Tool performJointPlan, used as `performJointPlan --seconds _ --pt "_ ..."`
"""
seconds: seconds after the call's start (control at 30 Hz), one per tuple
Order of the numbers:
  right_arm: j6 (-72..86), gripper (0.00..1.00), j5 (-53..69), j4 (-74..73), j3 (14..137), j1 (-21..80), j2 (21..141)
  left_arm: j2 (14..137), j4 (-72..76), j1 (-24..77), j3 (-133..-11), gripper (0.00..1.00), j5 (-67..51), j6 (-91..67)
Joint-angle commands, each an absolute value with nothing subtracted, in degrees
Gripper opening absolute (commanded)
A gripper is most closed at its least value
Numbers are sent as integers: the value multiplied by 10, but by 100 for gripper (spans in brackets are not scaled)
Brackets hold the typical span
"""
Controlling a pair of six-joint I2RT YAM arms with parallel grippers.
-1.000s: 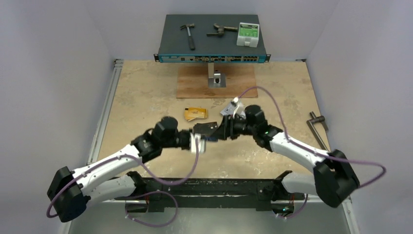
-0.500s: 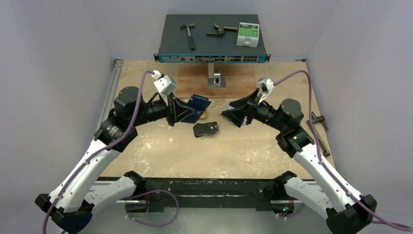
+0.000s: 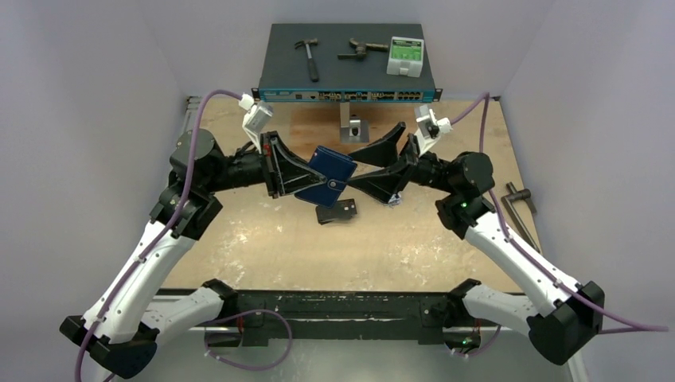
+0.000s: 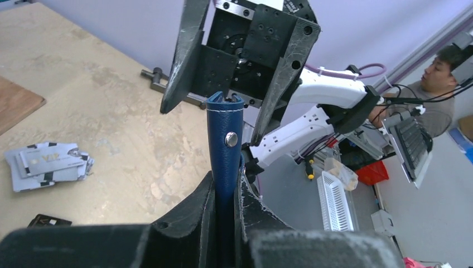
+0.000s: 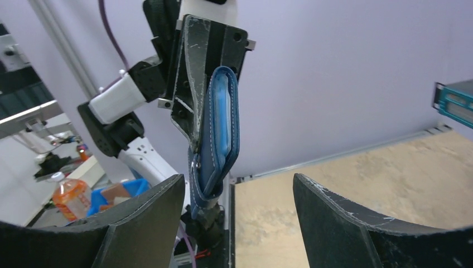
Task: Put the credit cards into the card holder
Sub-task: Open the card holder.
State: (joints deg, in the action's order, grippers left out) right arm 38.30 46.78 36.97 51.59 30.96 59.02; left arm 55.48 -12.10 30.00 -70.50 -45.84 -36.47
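1. From above, you had brought the card holder (image 3: pixel 328 177) up off the counter (image 3: pixel 263 247). The left hand (image 3: pixel 306 179) was pinched nearly closed on it and held it in the air over the black card (image 3: pixel 336 211). The right hand (image 3: pixel 354 171) had risen too. It had spread wide and held nothing, with its tips on either side of the holder's free edge.
2. In the left wrist view, the holder stood edge-on in the clamped fingers with its snap stud (image 4: pixel 231 139) showing. The right hand straddled its top, apparently without touching. The silver-grey cards (image 4: pixel 47 164) lay on the counter.
3. In the right wrist view, the holder hung between your spread fingers with its mouth slightly agape and no card visible inside. I judged that nothing was loaded yet, and that you were set to pry the holder open.
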Motion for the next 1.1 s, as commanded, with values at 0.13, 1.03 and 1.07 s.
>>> performJointPlan --seconds 0.13,1.03,1.07 --pt "468 68 476 514 580 355 660 548 -45 298 -714 0 -516 -417" --pt "157 0 441 -88 813 432 726 571 -280 286 -860 42 -486 -104" --pt "147 0 437 -103 822 438 730 573 -297 287 -866 40 -492 -89"
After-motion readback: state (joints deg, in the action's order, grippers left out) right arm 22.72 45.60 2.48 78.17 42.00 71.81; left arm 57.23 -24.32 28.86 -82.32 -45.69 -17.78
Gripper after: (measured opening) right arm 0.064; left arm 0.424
